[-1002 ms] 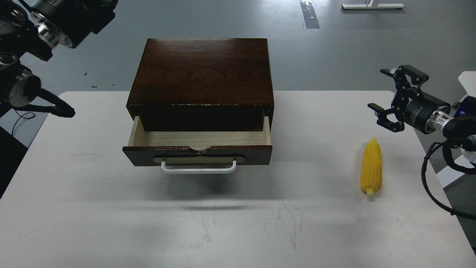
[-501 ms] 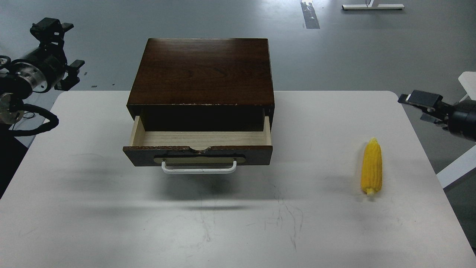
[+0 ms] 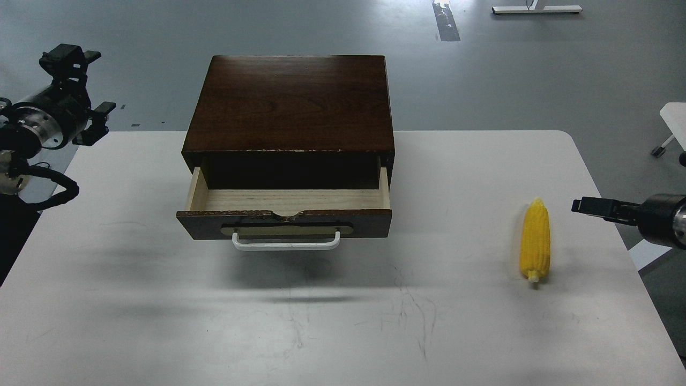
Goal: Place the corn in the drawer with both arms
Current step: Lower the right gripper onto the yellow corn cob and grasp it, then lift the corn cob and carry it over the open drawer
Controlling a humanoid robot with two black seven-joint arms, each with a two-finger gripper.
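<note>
The corn (image 3: 536, 239) lies on the white table (image 3: 343, 321) at the right, pointed tip away from me. The drawer (image 3: 289, 200) of the dark brown box (image 3: 289, 102) stands pulled out, its pale inside empty and its white handle (image 3: 285, 244) facing me. My left gripper (image 3: 86, 81) is open and empty, above the table's far left corner, well left of the box. My right gripper (image 3: 584, 206) hovers just right of the corn's tip, apart from it. It is seen edge-on, so its fingers cannot be told apart.
The table's right edge runs to the right of the corn, and my right arm comes in over it. A white stand (image 3: 674, 115) is on the floor at far right. A black cable (image 3: 56, 190) loops below my left wrist.
My right gripper has dropped from beside the table's far right corner to the level of the corn's tip. My left gripper has moved a long way down and across.
</note>
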